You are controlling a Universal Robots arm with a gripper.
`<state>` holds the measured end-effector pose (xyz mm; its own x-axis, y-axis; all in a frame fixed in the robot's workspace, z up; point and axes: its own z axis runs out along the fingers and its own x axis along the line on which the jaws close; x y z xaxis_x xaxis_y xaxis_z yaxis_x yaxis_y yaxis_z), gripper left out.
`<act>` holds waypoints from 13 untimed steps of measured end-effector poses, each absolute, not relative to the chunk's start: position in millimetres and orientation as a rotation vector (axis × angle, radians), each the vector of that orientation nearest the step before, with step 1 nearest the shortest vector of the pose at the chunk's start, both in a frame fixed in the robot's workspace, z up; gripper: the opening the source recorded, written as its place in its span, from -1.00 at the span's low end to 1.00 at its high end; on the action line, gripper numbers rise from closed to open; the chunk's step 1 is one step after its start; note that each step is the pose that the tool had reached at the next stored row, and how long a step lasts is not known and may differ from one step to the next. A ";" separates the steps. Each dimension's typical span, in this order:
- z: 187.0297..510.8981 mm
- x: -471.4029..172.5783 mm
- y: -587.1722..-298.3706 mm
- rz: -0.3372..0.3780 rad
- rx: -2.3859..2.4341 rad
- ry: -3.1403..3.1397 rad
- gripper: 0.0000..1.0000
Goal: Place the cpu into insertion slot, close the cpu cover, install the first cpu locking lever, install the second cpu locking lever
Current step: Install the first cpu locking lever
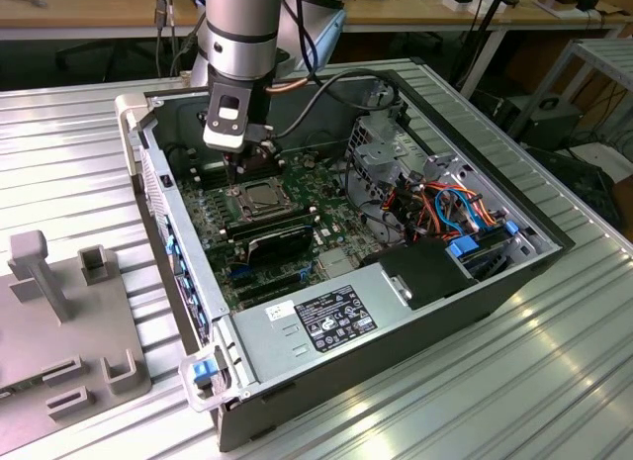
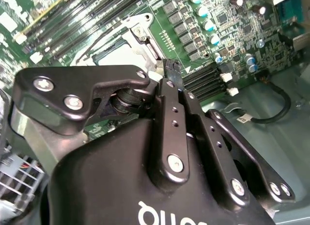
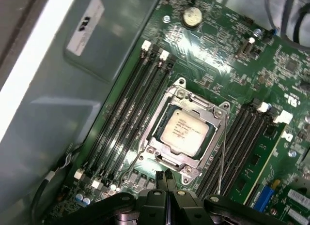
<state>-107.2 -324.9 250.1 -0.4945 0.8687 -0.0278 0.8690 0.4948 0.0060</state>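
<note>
1. The open case [image 1: 326, 381] sits on the surface [image 1: 554, 381]. Inside, the cpu [image 3: 184, 131] lies in the slot [image 3: 167, 159], with the cover [image 3: 193, 100] folded flat over it.
2. My arm [image 1: 242, 35] stands vertical. In the exterior view it hangs at the slot's 11 o'clock.
3. My hand [image 3: 165, 176] is pinched closed and grips nothing I can see, just beside the cover's edge.

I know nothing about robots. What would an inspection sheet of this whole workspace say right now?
Surface: ribbed metal table, with an open computer case on it.
Job's things: cpu sits in the insertion slot; cpu cover lies flat over it; wire levers run along two sides, latching unclear.
Clutter: grey slotted fixture at the exterior view's left.
Gripper: gripper shut, tips beside the cpu cover.
Cables: orange and blue bundle inside the case.
Surroundings: wooden benches behind.
</note>
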 end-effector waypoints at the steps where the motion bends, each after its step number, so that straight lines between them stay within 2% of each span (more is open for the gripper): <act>1: 250.1 -107.2 -324.9 -0.013 1.542 2.706 -0.79; 13: 263.7 -107.3 -324.9 -0.011 1.381 2.791 -0.79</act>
